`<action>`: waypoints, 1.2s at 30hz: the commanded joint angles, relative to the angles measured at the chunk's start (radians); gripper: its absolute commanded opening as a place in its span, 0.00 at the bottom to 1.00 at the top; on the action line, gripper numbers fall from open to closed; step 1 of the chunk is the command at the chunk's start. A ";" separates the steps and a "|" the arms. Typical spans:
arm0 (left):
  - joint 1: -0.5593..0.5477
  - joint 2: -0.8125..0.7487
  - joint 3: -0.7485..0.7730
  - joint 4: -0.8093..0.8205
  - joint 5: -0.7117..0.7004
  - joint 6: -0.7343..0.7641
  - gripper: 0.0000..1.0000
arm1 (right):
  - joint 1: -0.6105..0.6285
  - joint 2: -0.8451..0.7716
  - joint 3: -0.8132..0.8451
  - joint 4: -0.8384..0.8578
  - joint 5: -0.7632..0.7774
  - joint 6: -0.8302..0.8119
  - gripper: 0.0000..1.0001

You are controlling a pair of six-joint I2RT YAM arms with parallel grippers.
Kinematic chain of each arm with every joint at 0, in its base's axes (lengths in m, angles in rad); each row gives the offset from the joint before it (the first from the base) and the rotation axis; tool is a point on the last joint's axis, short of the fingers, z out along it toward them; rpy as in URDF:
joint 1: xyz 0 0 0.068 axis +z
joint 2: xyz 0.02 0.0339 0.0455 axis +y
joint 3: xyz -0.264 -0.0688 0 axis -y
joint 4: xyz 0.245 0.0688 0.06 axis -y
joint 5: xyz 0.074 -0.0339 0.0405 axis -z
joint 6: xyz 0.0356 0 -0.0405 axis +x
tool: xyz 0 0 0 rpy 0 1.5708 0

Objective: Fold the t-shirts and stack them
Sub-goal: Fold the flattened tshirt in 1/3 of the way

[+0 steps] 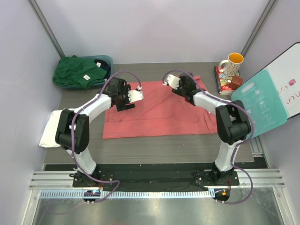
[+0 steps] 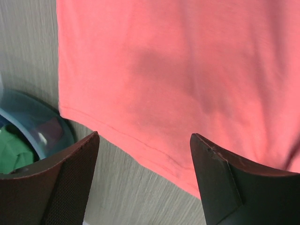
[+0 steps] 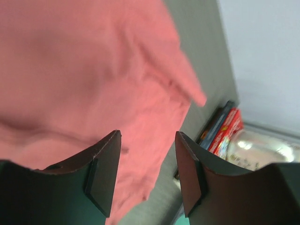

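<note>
A coral-red t-shirt (image 1: 159, 110) lies spread flat in the middle of the table. My left gripper (image 1: 138, 92) hovers open over its far left edge. In the left wrist view the hem of the coral-red shirt (image 2: 178, 70) runs between the open fingers of the left gripper (image 2: 145, 140), and nothing is held. My right gripper (image 1: 168, 80) hangs open above the shirt's far right part. In the right wrist view the rumpled coral-red cloth (image 3: 93, 70) lies below the empty right gripper (image 3: 147, 136). A dark green t-shirt (image 1: 77, 70) is heaped in the tub. A white t-shirt (image 1: 47, 133) lies folded at the table's left edge.
The teal tub (image 1: 105, 61) stands at the back left and shows in the left wrist view as a tub rim (image 2: 37, 122). A mug (image 1: 232, 63) stands on books (image 1: 227, 82) at the back right. A teal board (image 1: 260, 105) and a whiteboard (image 1: 290, 79) lean at the right.
</note>
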 commanded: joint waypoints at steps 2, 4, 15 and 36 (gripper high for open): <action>-0.005 -0.216 -0.167 -0.067 0.138 0.235 0.80 | -0.065 -0.257 -0.129 -0.346 -0.243 -0.071 0.57; -0.005 -0.289 -0.233 -0.065 0.159 0.309 0.80 | -0.065 -0.339 -0.220 -0.426 -0.291 -0.168 0.57; -0.001 -0.460 -0.479 -0.098 0.195 0.518 0.82 | -0.067 -0.605 -0.498 -0.531 -0.336 -0.250 0.61; 0.071 -0.559 -0.482 -0.237 0.265 0.660 0.85 | -0.133 -0.612 -0.442 -0.593 -0.395 -0.233 0.61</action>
